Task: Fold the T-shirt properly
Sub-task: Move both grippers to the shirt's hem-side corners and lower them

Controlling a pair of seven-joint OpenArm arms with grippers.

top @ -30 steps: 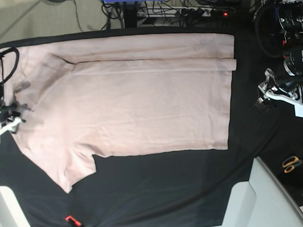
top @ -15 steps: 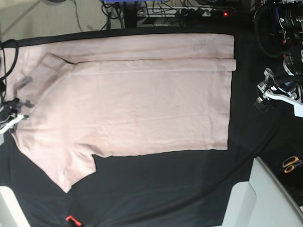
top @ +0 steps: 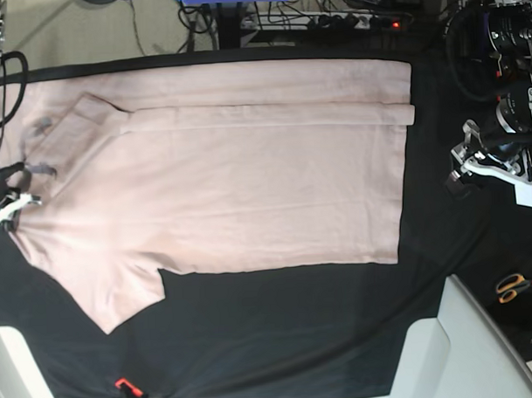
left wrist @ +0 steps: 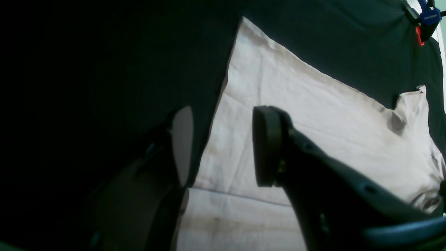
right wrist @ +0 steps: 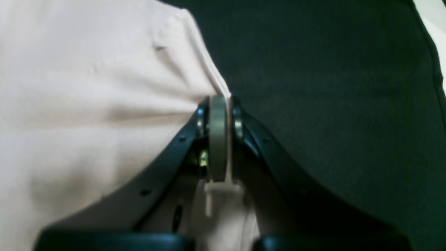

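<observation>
Pale pink cotton fills most of the scene: the T-shirt (top: pixel 239 174) lies spread flat on a black cloth (top: pixel 280 338) that covers the table. Nearest the overhead camera, along the bottom edge, the cloth is bare apart from a small orange and blue clamp (top: pixel 126 389) at its front rim. A white panel (top: pixel 446 350) sits at the lower right corner, and orange-handled scissors (top: pixel 512 286) rest beyond it at the right edge.

One short sleeve points toward the lower left. The far long side of the shirt is folded over onto the body, making a straight doubled band along the top.

At the far left, the right gripper (right wrist: pixel 218 104) is closed tight on the shirt's edge. In the right wrist view, its two dark fingers pinch a thin ridge of pink fabric between them, and the cloth draws into creases running toward the pinch.

At the right, well apart from the shirt, the left gripper (top: pixel 488 161) hovers over the black cloth. In the left wrist view its two pads (left wrist: pixel 266 146) stand apart with nothing between them, and the shirt's hem lies beyond them.

Farther back, past the table, cables and a power strip (top: pixel 347 21) lie on the floor.
</observation>
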